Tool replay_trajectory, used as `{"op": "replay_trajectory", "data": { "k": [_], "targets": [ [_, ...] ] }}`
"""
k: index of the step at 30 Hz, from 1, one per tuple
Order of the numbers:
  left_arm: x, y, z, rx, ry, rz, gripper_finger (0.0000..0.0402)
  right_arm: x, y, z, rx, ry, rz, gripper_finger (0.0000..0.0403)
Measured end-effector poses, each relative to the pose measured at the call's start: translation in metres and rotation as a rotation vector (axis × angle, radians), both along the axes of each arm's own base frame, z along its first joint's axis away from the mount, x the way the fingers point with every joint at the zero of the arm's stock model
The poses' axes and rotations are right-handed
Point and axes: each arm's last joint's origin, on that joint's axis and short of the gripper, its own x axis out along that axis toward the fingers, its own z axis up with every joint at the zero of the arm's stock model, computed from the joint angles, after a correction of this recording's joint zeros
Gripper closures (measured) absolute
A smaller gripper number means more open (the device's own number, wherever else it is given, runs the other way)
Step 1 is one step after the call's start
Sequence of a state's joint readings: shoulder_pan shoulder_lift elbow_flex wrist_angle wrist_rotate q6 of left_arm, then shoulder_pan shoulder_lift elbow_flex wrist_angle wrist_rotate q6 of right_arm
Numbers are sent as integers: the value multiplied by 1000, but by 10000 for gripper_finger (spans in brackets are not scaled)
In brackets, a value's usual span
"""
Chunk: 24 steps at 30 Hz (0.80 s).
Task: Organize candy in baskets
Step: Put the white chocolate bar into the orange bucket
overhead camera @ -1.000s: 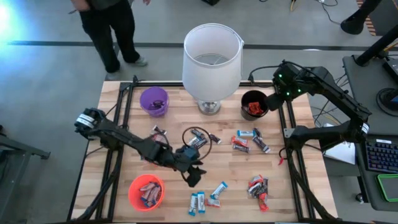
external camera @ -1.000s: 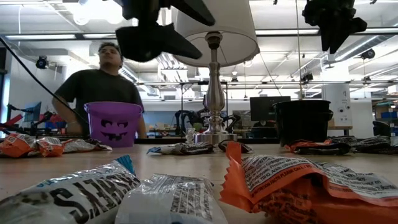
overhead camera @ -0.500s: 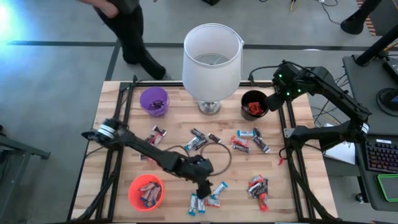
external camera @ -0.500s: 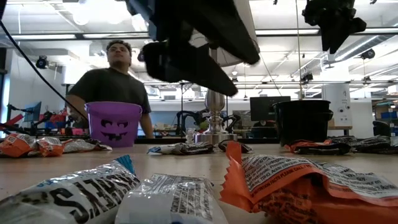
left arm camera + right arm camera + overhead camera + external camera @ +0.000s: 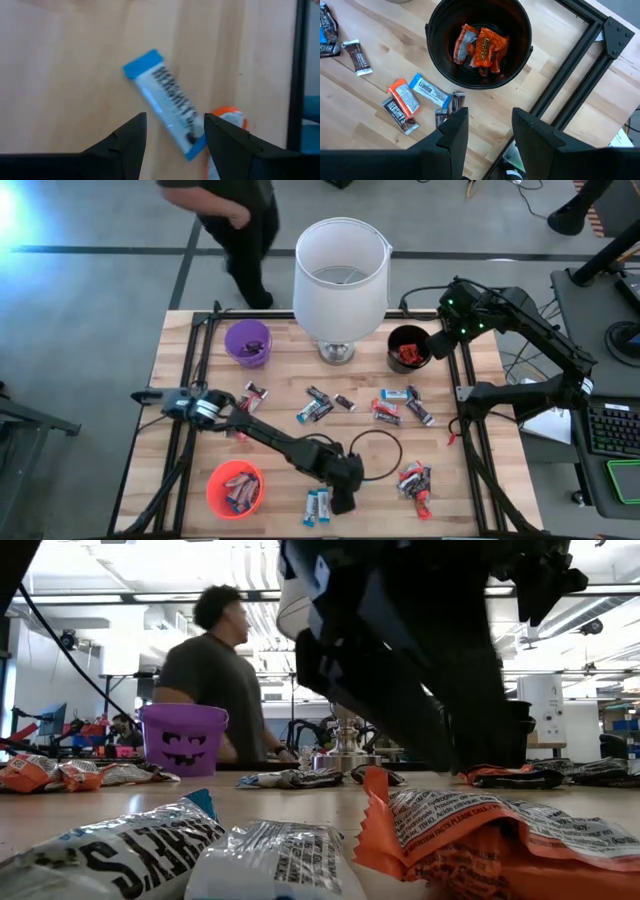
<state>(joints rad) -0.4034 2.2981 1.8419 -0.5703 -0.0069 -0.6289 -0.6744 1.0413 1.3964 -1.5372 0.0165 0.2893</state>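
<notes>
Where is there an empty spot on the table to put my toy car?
Bare wood lies between the lamp base and the candy row. The front middle is crowded: the left gripper hangs over wrappers there.

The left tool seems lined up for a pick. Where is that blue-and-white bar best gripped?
Grip the blue-and-white bar across its narrow middle, coming straight down. It lies flat and diagonal on the wood, so the left tool should pinch the long sides, clear of the orange wrapper at one end.
</notes>
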Motion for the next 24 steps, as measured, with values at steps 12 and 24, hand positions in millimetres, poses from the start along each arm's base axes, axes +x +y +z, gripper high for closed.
{"op": "replay_trajectory", "data": {
  "k": [12,24],
  "targets": [
    [8,-5,-20,-76,72,109,225,-1,2,0,42,-12,28,259],
    [12,-3,-33,-113,96,248,227,-15,14,7,13,-52,44,259]
  ]
}}
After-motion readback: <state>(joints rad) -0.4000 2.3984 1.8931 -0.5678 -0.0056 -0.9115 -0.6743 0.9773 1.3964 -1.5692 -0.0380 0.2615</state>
